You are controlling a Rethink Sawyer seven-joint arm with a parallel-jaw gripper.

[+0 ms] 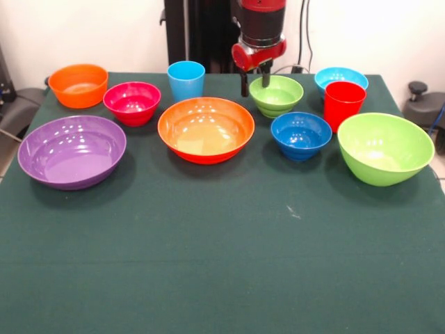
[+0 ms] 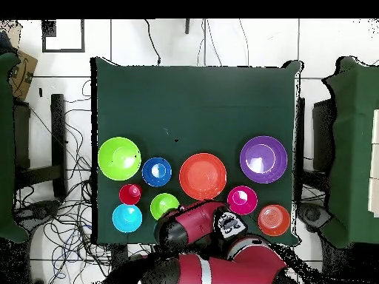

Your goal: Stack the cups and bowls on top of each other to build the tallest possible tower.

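Nothing stacked yet; my claw hangs empty, spread wide, beside the small green bowl, so I'd grasp its rim next.

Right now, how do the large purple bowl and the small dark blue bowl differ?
The purple bowl is much wider and shallower; the dark blue bowl is smaller, with a narrower base. Purple sits at the row's end, blue between the big orange bowl and lime bowl. Both are upright, empty and unstacked.

The arm is glossy red with black sections and a white stripe; its red wrist carries a gripper with two slim black fingers.
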